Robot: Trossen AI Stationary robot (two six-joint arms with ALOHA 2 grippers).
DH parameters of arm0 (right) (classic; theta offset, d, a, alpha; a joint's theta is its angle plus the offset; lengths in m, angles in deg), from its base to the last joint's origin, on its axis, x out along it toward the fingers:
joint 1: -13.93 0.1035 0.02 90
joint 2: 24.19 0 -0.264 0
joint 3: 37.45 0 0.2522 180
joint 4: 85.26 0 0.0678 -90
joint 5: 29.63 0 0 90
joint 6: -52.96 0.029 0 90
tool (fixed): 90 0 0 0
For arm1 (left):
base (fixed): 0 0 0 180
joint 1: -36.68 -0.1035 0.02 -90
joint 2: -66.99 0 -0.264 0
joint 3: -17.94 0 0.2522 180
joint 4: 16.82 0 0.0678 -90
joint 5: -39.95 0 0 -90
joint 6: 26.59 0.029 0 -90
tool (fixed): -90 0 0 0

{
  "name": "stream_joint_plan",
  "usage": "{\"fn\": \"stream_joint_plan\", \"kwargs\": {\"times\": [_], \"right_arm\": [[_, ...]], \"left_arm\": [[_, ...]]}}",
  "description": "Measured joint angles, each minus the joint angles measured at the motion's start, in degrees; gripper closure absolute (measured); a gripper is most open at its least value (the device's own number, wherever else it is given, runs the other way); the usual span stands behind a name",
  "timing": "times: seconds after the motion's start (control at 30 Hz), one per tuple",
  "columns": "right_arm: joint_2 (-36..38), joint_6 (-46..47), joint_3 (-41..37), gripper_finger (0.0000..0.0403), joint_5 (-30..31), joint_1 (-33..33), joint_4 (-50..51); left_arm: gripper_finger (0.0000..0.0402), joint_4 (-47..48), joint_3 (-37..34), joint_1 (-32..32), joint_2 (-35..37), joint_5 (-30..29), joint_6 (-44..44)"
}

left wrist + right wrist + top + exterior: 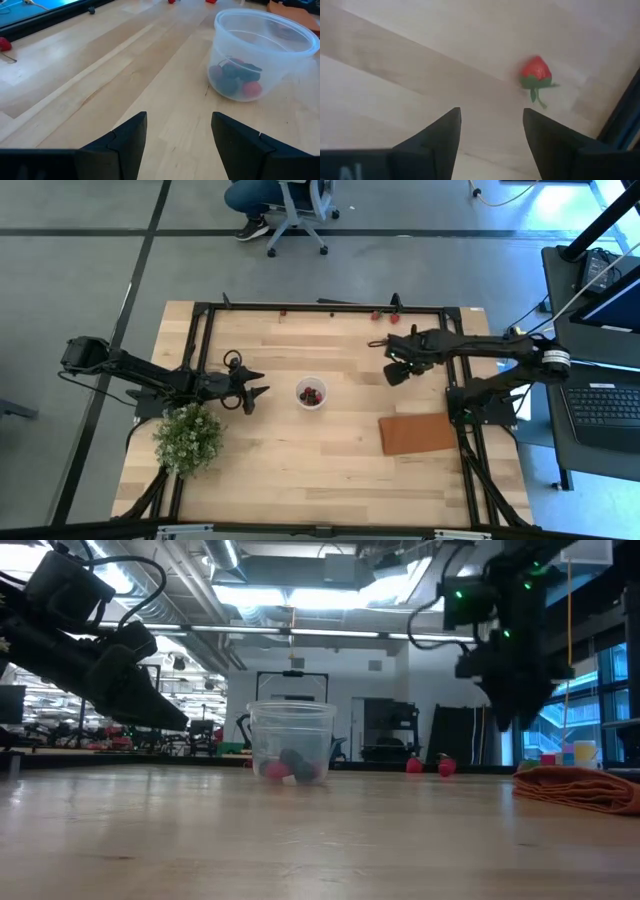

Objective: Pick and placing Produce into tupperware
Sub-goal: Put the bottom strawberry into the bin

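Bare wood between right hand (491,131) and strawberry (536,71); frame rail just beyond.

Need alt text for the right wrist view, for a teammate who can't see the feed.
A small red strawberry with a green cap and stem lies on the light wooden table, ahead of the right gripper, whose two dark fingers stand open and empty. A dark frame edge shows at one side, close to the berry.

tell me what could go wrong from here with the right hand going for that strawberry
The open right hand sits off-line from the small red strawberry with a green stem, so closing may miss or nudge it. The strawberry lies close to the black table frame, which the fingers could strike. It must still be carried to the small translucent plastic cup.
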Motion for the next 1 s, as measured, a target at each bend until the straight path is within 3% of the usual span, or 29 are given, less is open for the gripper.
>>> {"fn": "stream_joint_plan", "kwargs": {"times": [0.3,1.0], "right_arm": [[0.1,4.6,-7.3,0.0186,5.8,-2.2,-4.3],[0.1,2.8,-14.8,0.0193,5.4,-6.3,-15.0]], "left_arm": [[0.0187,0.0,0.0,0.0,0.0,0.0,0.0],[0.0187,-0.2,0.0,0.0,0.0,0.0,-1.6]]}}
